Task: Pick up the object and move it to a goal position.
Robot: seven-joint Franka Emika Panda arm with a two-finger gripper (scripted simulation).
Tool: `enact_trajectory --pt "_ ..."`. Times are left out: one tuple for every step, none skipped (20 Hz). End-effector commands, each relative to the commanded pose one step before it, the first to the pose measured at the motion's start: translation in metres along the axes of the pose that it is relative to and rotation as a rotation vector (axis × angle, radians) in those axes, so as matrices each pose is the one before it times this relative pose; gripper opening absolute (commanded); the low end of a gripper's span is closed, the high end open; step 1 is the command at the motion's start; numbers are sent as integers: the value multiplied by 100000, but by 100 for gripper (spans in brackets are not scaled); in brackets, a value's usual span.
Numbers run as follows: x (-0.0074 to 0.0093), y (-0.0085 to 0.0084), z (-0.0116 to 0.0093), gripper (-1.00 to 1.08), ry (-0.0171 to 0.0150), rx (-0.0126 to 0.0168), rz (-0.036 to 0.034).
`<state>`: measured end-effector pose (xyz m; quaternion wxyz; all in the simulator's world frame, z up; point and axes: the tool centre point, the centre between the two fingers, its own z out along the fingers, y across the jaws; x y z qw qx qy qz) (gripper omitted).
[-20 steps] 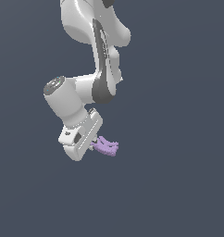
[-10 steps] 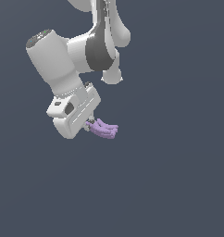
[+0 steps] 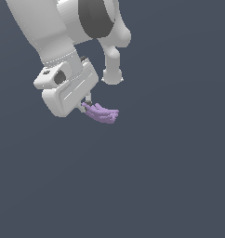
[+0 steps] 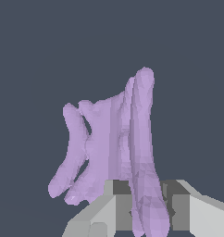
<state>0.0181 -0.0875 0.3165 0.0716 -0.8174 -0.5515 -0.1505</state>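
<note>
Your end effector (image 3: 86,105) is clamped on the object (image 3: 102,113), a pale purple ridged piece; the wrist view shows the fingers (image 4: 115,203) pressing one thick ridge on both sides while the prongs project well beyond the fingertips. The object (image 4: 111,148) therefore hangs from one end only. Carry it smoothly, avoid sharp wrist rotation, and maintain grip force, since the long overhang could lever it loose. No counter, goal marker or obstacle is visible anywhere around the end effector, so open room appears available in every direction.
</note>
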Motion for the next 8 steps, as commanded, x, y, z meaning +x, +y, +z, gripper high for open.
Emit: enact_trajectory --pt "213 -236 -1170 -100 46 132 27" --pt "37 -41 -338 -100 67 -10 16" --pt "50 -28 -250 -100 0 0 0" --pt "38 -12 -185 -100 0 0 0" --pt "26 3 -120 -100 0 0 0" --pt "-31 29 -74 -100 36 -15 57" --pt "2 31 5 -100 0 0 0" --pt "-2 14 15 -100 0 0 0"
